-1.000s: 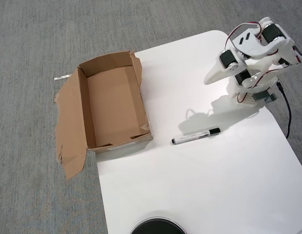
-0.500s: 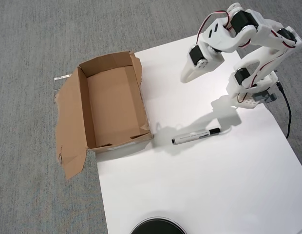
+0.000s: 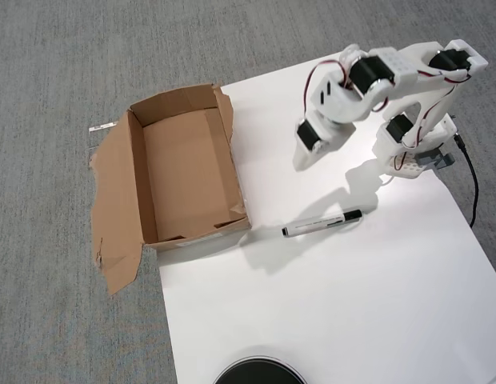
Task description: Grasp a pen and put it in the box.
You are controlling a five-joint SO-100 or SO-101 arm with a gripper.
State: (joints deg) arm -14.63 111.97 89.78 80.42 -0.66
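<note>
From above I see the white desk (image 3: 328, 312) filling the lower right, with grey carpet around it. The box (image 3: 186, 174) sits at its nine o'clock edge, open and empty, one torn flap splayed flat over the carpet. My arm stands at two o'clock, and its fingers (image 3: 301, 159) hang at twelve o'clock from the pen (image 3: 322, 223), apart from it; whether they are parted I cannot tell. The pen lies flat on the desk, just at three o'clock of the box. It is slim and round, so an off-centre pinch could roll it away.
</note>
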